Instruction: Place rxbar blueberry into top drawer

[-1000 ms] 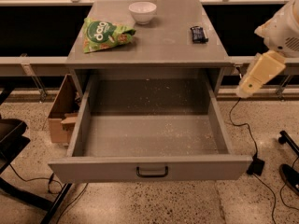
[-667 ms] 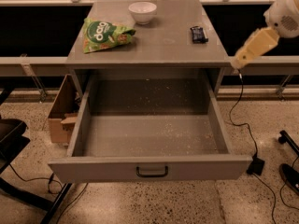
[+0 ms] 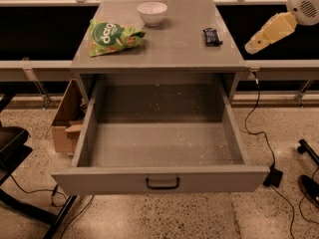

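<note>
Camera view shows the reach step in hand. The rxbar blueberry (image 3: 212,36) lies on the cabinet top (image 3: 174,51), near its right edge. The gripper (image 3: 251,47) hangs apart to the right, apparently empty; how wide it stands I cannot tell. The top drawer (image 3: 162,178) stands open. The next move calls for squaring over the bar.

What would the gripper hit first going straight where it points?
The gripper, right of the cabinet, would probably meet the cabinet top at its right edge, not the rxbar blueberry; depth is unclear.
</note>
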Controlling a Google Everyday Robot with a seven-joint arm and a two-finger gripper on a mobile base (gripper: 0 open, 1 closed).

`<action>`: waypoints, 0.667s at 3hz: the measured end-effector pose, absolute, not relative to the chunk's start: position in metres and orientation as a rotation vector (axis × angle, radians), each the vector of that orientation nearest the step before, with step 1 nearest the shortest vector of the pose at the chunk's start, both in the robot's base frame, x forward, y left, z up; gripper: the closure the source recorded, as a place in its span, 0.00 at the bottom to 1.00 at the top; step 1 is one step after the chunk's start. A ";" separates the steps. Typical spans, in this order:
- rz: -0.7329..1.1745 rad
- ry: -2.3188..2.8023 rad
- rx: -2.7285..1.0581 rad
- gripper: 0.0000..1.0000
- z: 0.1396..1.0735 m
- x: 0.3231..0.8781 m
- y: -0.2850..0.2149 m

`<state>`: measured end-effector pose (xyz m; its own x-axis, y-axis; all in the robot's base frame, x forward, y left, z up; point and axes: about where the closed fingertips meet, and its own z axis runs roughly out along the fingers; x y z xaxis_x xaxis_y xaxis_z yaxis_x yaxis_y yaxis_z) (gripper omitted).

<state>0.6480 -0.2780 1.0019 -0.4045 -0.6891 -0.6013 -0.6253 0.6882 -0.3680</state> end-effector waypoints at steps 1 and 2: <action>-0.095 2.125 -0.846 0.00 0.988 0.669 -0.286; -0.089 2.153 -0.673 0.00 0.979 0.712 -0.291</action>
